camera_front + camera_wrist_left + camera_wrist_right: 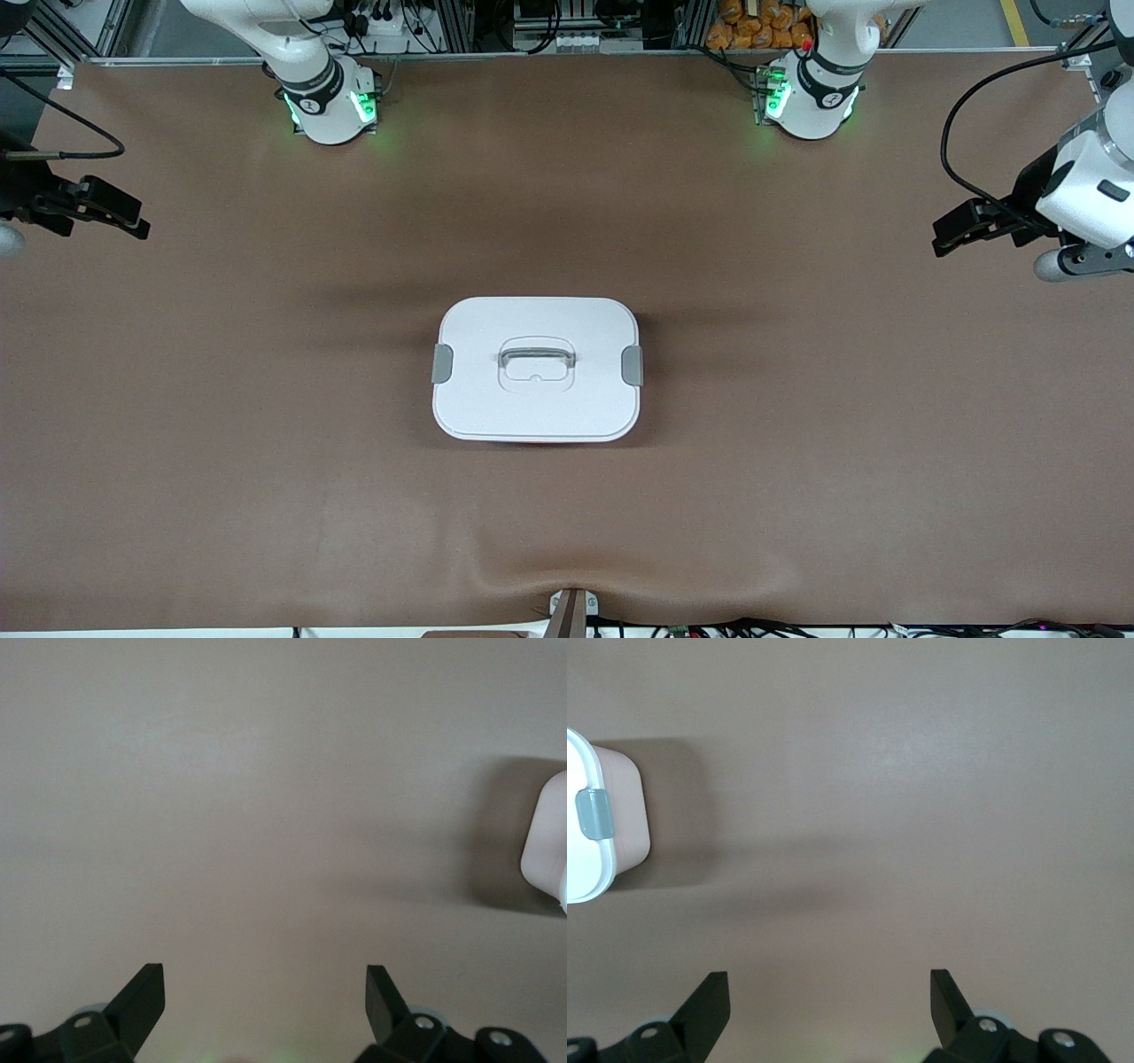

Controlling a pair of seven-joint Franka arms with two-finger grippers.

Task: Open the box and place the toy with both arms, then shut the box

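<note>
At the middle of the brown table (221,425) sits the box (536,368), its flat white lid (478,390) on and level, the recessed grey-edged handle (536,357) in the lid's centre; one grey side clip (442,363) faces the right arm's end of the table and the other clip (632,365) faces the left arm's end, both lying against the lid's edges; a thin strip of the pale pink tub shows under the lid on the edge nearest the front camera.

Over the table's edge at the left arm's end hangs the left gripper (941,241), well apart from the box; the white forearm comes in from that end with the wrist turned so the black fingers point almost straight down at the table; in the left wrist view the two fingertips (142,997) stand wide apart with only bare cloth between them, holding nothing, and a corner of the box shows at the frame's edge.

Over the right arm's end of the table hangs the right gripper (133,221), likewise well clear of the box, its black body pointing almost straight down at that end; the right wrist view shows its fingertips (709,1001) spread wide over bare cloth, empty, with the box's end and one clip in sight; neither gripper touches anything.
</note>
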